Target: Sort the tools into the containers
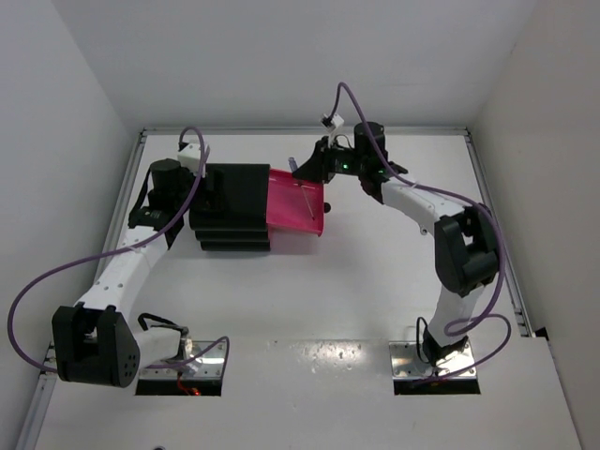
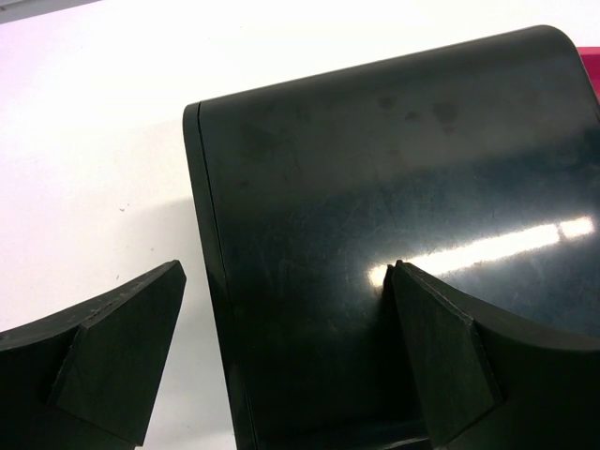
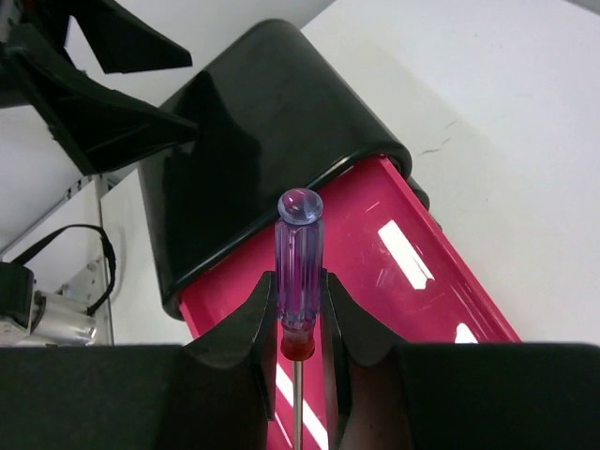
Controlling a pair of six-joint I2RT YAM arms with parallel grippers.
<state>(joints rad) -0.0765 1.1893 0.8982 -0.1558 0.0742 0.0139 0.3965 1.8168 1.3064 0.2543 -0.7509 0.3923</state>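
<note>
My right gripper (image 3: 298, 291) is shut on a screwdriver (image 3: 299, 248) with a clear purple handle, a red collar and a thin metal shaft. It holds the tool over the open magenta-pink drawer (image 3: 422, 262) of the black cabinet (image 3: 253, 131). In the top view the drawer (image 1: 286, 214) sticks out to the right of the cabinet (image 1: 230, 202), with the right gripper (image 1: 302, 171) at its far edge. A thin pale rod-like line (image 1: 308, 202) shows inside the drawer. My left gripper (image 2: 286, 347) is open and straddles the cabinet's (image 2: 375, 187) left edge; it also shows in the top view (image 1: 208, 192).
White walls close in the white table (image 1: 375, 291) at the back and on both sides. The cabinet's lower tiers (image 1: 234, 242) are closed. Purple cables (image 1: 56, 272) loop beside both arms.
</note>
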